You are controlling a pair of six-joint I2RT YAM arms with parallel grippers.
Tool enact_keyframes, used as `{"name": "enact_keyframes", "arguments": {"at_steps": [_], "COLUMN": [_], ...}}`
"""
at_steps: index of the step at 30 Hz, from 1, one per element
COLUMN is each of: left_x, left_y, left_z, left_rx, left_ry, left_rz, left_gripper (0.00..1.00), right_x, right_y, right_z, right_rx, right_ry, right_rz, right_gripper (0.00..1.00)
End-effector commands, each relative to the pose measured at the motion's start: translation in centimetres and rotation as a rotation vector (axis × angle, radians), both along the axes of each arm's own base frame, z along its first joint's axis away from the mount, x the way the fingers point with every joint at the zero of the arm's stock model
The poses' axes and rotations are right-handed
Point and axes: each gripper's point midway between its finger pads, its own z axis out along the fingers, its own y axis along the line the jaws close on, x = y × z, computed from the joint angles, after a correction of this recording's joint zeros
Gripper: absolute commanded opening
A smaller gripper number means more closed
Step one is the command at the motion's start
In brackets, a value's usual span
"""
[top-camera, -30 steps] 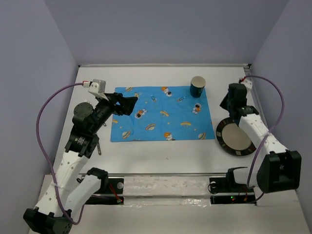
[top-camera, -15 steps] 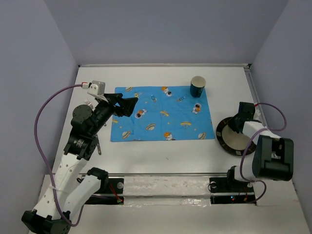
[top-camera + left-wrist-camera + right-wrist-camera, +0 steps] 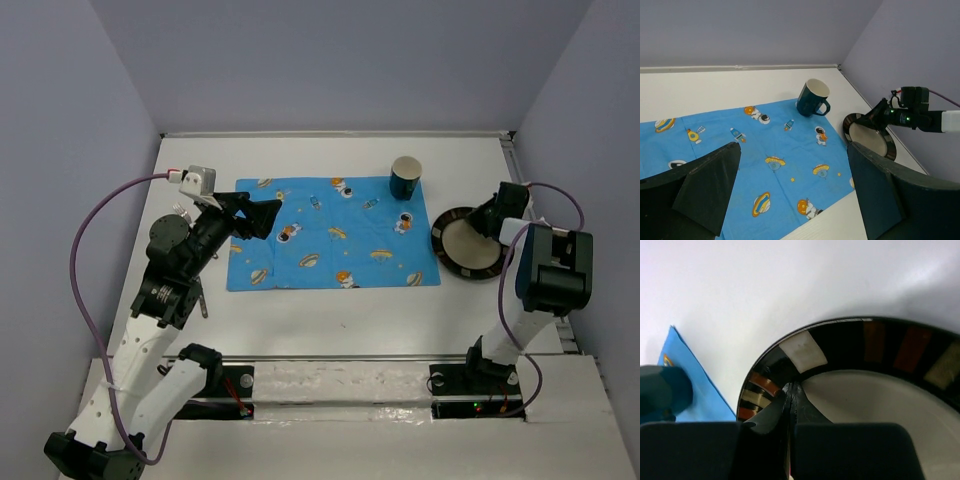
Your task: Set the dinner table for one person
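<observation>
The desk [image 3: 330, 310] is a broad white surface that fills most of the overhead view and carries everything else. A blue mat [image 3: 335, 235] printed with cartoon astronauts and planets lies flat across its middle. A dark teal mug [image 3: 405, 178] stands upright at the mat's far right corner, its handle pointing towards the right side. A plate [image 3: 468, 245] with a dark striped rim and a cream centre sits just beside the mat's right edge; whether the two touch cannot be told.

The right gripper [image 3: 488, 222] reaches in low from the right, and its fingers are drawn nearly together, pressing down on the plate's rim. The right wrist view shows the thin seam between them over the striped band, with the mat's corner and the blurred mug off to the left.

The left gripper [image 3: 262, 215] hangs over the mat's left end, fingers spread wide and holding nothing. Its own camera looks across the mat to the mug and the plate.
</observation>
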Motion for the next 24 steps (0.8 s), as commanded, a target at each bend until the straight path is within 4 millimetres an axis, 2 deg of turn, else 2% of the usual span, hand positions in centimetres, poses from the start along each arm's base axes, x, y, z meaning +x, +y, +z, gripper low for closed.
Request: {"name": "enact_keyframes", "arguments": {"at_steps": [1, 2, 3, 4, 5, 6, 7, 9, 10, 11, 12, 14, 16, 17, 18, 19, 20, 21, 22, 23, 24], "left_x": [0.1, 0.1, 0.1, 0.1, 0.2, 0.2, 0.2, 0.2, 0.1, 0.1, 0.1, -0.1, -0.4, -0.4, -0.6, -0.7, -0.8, -0.9, -1.0, -1.1, -1.2], "left_y": [0.0, 0.0, 0.0, -0.1, -0.1, -0.2, -0.2, -0.2, -0.3, -0.3, -0.4, -0.5, -0.7, -0.8, -0.8, -0.9, -1.0, -1.0, -1.0, -1.1, -1.1], "left_z": [1.6, 1.6, 1.5, 1.5, 1.4, 1.4, 1.4, 1.4, 1.4, 1.4, 1.4, 1.4, 1.6, 1.6, 1.8, 2.0, 2.0, 2.0, 2.0, 2.1, 2.2], "left_rx": [0.003, 0.003, 0.004, 0.002, 0.003, 0.002, 0.004, 0.002, 0.002, 0.002, 0.002, 0.002, 0.0, -0.002, -0.004, -0.008, -0.008, -0.009, -0.01, -0.011, -0.015], "left_ry": [-0.053, -0.053, -0.05, -0.048, -0.046, -0.045, -0.045, -0.044, -0.044, -0.044, -0.045, -0.048, -0.053, -0.053, -0.06, -0.063, -0.065, -0.064, -0.067, -0.07, -0.071], "left_rz": [0.003, 0.004, 0.003, -0.002, -0.002, -0.005, -0.007, -0.007, -0.008, -0.01, -0.013, -0.017, -0.028, -0.031, -0.034, -0.039, -0.042, -0.045, -0.047, -0.051, -0.053], "left_gripper": [0.99, 0.99, 0.99, 0.99, 0.99, 0.99, 0.99, 0.99, 0.99, 0.99, 0.99, 0.99, 0.99, 0.99, 0.99, 0.99, 0.99, 0.99, 0.99, 0.99, 0.99], "right_x": [7.0, 7.3, 7.2, 6.9, 6.4, 4.9, 4.0, 1.9, 0.6, -1.9, -3.4, -6.8, -9.7, -10.1, -11.3, -12.6, -13.2, -13.8, -14.4, -15.2, -15.7], "right_y": [-2.4, -2.3, -2.0, -1.6, -0.8, -0.2, 0.2, 0.2, -0.5, -0.5, -1.7, -2.4, -4.1, -4.9, -4.8, -5.7, -5.8, -6.1, -6.1, -6.2, -6.5], "right_z": [6.2, 6.8, 8.5, 9.3, 10.0, 10.8, 10.9, 10.7, 10.2, 8.9, 8.2, 6.3, 5.7, 5.5, 5.6, 5.1, 6.2, 5.6, 6.7, 6.5, 6.7], "right_rx": [-0.126, -0.12, -0.122, -0.113, -0.077, -0.068, -0.057, -0.044, -0.037, 0.007, 0.031, 0.094, 0.109, 0.109, 0.108, 0.087, 0.043, 0.024, -0.011, -0.036, -0.063], "right_ry": [-0.218, -0.225, -0.256, -0.275, -0.293, -0.309, -0.311, -0.296, -0.278, -0.25, -0.24, -0.224, -0.233, -0.226, -0.24, -0.21, -0.236, -0.205, -0.228, -0.207, -0.209], "right_rz": [0.072, 0.083, 0.096, 0.106, 0.118, 0.122, 0.12, 0.065, 0.021, -0.039, -0.099, -0.19, -0.266, -0.295, -0.306, -0.359, -0.362, -0.372, -0.378, -0.388, -0.406], "right_gripper": [0.0, 0.0, 0.04, 0.07, 0.12, 0.2, 0.25, 0.44, 0.52, 0.62, 0.63, 0.64, 0.69, 0.69, 0.7, 0.74, 0.78, 0.78, 0.82, 0.87, 0.88]}}
